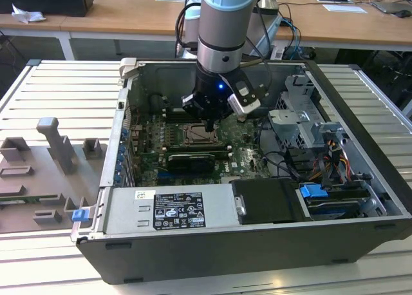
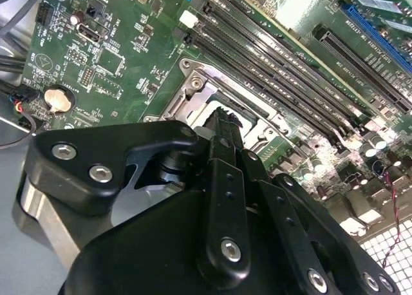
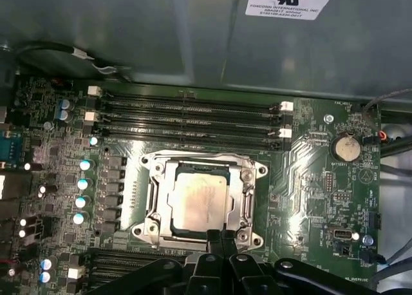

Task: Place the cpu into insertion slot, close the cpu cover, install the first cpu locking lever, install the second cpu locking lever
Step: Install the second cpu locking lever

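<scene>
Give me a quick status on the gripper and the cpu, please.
Gripper low at socket edge. Cpu seated, cpu cover down over it. Nothing in the way.

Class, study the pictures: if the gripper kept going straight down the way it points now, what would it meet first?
Probably the cpu cover, at its near edge. The gripper points down at the socket's rim, where the cover lies closed over the cpu. How much gap remains is unclear.

The exterior view is looking down from above at the open computer case (image 1: 257, 198). Both wrist views are sitting close over the green board (image 3: 309, 179), sharing the socket (image 3: 199, 201) (image 2: 212, 105) with the exterior view.
</scene>
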`<state>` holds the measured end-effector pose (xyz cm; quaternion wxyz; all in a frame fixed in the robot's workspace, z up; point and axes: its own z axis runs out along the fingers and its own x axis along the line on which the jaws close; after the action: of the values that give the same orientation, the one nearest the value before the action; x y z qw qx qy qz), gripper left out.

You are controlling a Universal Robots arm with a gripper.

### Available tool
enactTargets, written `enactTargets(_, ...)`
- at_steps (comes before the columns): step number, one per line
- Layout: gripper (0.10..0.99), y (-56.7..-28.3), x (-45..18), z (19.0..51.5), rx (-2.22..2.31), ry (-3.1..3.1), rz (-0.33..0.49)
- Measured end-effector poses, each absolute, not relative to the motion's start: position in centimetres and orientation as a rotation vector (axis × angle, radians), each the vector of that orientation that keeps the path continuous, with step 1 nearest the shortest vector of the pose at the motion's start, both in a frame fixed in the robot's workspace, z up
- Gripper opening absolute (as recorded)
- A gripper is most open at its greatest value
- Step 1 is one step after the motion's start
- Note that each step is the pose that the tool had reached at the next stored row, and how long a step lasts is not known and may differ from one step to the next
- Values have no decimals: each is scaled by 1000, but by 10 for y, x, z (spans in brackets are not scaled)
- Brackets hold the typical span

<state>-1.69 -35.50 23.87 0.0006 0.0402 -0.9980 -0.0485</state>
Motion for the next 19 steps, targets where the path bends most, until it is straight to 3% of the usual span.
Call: enactTargets(19,106,-375,-39,237,130,-3121,-164)
